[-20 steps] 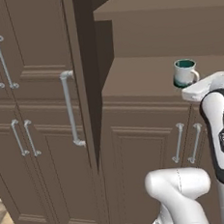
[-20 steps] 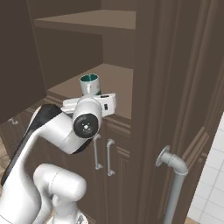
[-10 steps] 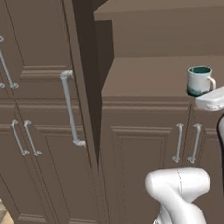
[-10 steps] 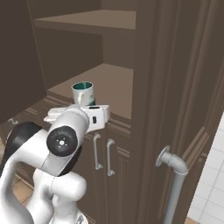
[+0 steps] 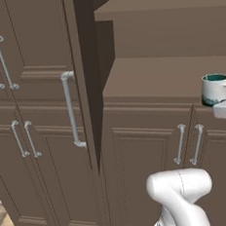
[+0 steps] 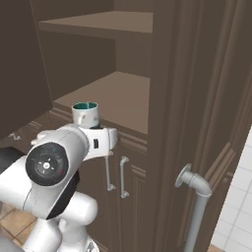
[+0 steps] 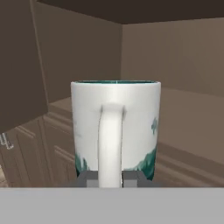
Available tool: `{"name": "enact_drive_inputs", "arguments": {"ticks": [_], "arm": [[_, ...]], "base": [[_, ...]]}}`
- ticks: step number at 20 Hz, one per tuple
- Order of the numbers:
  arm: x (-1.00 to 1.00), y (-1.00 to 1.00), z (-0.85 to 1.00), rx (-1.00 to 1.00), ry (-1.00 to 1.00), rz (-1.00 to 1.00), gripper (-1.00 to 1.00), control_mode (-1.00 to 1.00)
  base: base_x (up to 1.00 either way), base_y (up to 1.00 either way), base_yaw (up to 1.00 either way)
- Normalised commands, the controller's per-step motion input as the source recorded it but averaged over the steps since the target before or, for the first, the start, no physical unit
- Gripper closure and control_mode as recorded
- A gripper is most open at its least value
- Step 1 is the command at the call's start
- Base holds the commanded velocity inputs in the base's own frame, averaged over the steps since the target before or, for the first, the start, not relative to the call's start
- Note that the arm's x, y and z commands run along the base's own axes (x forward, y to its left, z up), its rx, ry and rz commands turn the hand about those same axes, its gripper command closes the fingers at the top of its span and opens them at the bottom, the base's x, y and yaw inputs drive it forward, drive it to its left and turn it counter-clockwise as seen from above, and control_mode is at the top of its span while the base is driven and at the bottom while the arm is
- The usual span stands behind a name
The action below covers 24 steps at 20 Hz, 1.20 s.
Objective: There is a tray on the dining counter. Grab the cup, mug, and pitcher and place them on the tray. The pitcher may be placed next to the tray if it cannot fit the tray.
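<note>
The white mug (image 5: 215, 89) with its teal inside and lower pattern hangs upright in the air in front of the open cabinet's shelf (image 5: 170, 75). My gripper (image 7: 110, 178) is shut on its white loop handle (image 7: 110, 144), one dark fingertip on each side. In the right base view the mug (image 6: 85, 114) sits just above my white hand (image 6: 101, 140), level with the shelf's front edge. The tray, cup, pitcher and dining counter are out of view.
The brown cabinet's door (image 5: 77, 79) stands open at the left with a long grey handle (image 5: 70, 109). Lower doors with paired handles (image 5: 189, 144) sit below the shelf. Another handle (image 6: 194, 197) juts out at the right. An upper shelf (image 6: 108, 22) spans above.
The arm has drawn the mug back from the shelf toward the base and a little lower. It still stands upright in the shut gripper.
</note>
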Motion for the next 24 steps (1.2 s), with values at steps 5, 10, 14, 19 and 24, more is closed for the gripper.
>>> {"name": "enact_drive_inputs", "arguments": {"ticks": [5, 10, 14, 19, 24], "arm": [[-0.64, 0.0, 0.0, 0.0, 0.04, 0.0, 1.0, -1.0], [0.0, 0.0, 0.0, 0.0, 0.0, 0.0, 1.0, 1.0], [0.0, 0.0, 0.0, 0.0, 0.0, 0.0, 1.0, 1.0], [0.0, 0.0, 0.0, 0.0, 0.0, 0.0, 1.0, 1.0], [0.0, 0.0, 0.0, 0.0, 0.0, 0.0, 1.0, 1.0]], "base": [[0.0, 0.0, 0.0], [-0.74, 0.17, -0.01], [-0.9, 0.36, -0.01], [-0.84, 0.64, -0.01], [-0.87, 0.92, 0.0]]}}
